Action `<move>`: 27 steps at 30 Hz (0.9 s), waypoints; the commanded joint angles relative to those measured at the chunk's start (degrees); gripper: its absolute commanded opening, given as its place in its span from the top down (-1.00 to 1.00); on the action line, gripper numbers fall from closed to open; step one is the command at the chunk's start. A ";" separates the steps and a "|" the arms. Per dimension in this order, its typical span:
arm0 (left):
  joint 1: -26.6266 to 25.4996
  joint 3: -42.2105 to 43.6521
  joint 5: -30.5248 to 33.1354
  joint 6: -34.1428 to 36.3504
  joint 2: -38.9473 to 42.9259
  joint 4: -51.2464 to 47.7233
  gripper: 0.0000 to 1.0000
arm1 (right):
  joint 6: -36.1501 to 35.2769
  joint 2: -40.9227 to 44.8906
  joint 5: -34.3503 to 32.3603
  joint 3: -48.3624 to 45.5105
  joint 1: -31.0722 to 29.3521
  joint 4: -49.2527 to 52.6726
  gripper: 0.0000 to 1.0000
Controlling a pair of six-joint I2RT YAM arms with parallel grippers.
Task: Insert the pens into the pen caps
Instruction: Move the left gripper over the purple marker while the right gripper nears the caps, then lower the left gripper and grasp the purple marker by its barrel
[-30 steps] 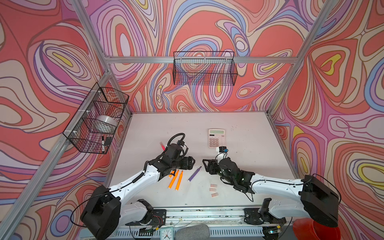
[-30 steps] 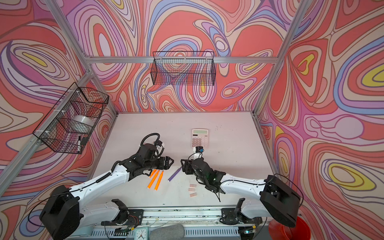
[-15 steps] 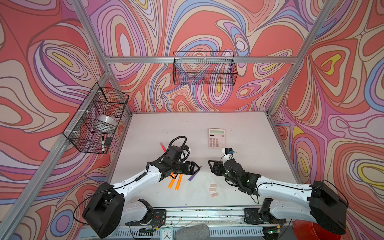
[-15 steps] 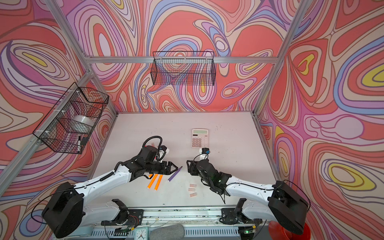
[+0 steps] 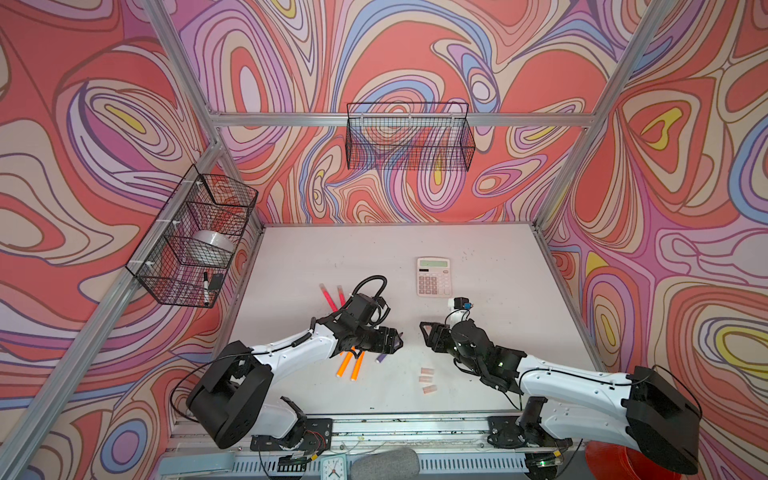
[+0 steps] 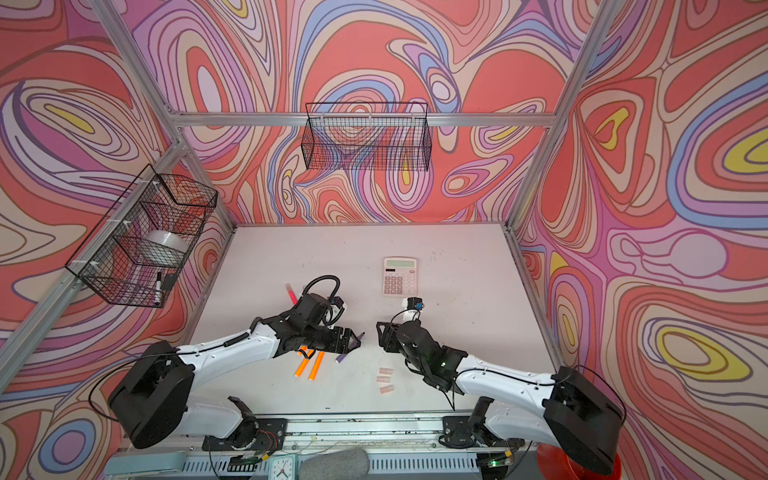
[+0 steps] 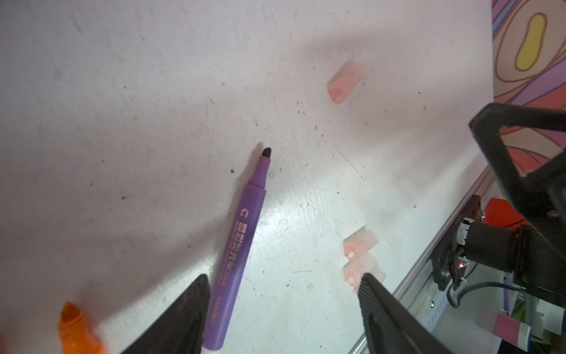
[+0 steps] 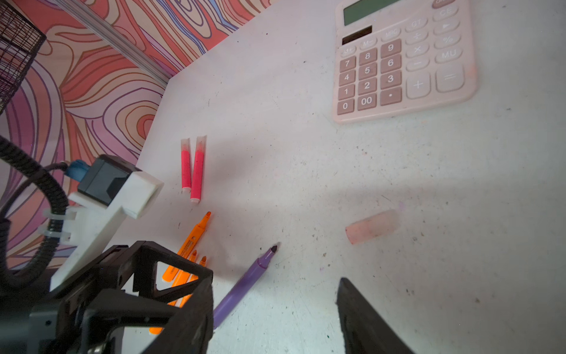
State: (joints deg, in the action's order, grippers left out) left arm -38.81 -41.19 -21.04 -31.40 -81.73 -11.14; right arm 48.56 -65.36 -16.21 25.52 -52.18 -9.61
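In both top views the left gripper (image 5: pixel 398 337) and the right gripper (image 5: pixel 424 331) face each other over the matte, speckled surface (image 5: pixel 498 266); their jaws stand apart, holding nothing. In the left wrist view the purple pen (image 7: pixel 237 242), smooth plastic with a dark tapered tip, lies flat beside one black jaw; pen caps (image 7: pixel 360 243) (stubby, translucent pale pink tubes) lie loose nearby. In the right wrist view two pink pens (image 8: pixel 197 171) wear caps, while the orange pens (image 8: pixel 191 240) lie bare-tipped.
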 commanded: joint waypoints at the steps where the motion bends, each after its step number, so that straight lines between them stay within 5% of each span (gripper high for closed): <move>1: -2.04 -3.87 8.78 1.50 -2.11 -6.58 -0.50 | 0.05 -0.50 -1.40 -0.12 0.22 0.38 -0.32; 15: -11.29 -13.39 24.59 4.05 -13.13 -17.07 -0.14 | -0.26 -2.15 -1.32 0.94 0.23 0.64 -0.30; 27: -12.16 -12.19 27.23 2.88 -15.22 -18.31 0.20 | -0.17 -1.52 -1.83 0.63 0.21 0.88 -0.30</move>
State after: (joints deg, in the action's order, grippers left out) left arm -50.35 -53.39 4.54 -28.08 -96.14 -26.83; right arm 48.56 -67.40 -17.10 25.58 -52.18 -9.17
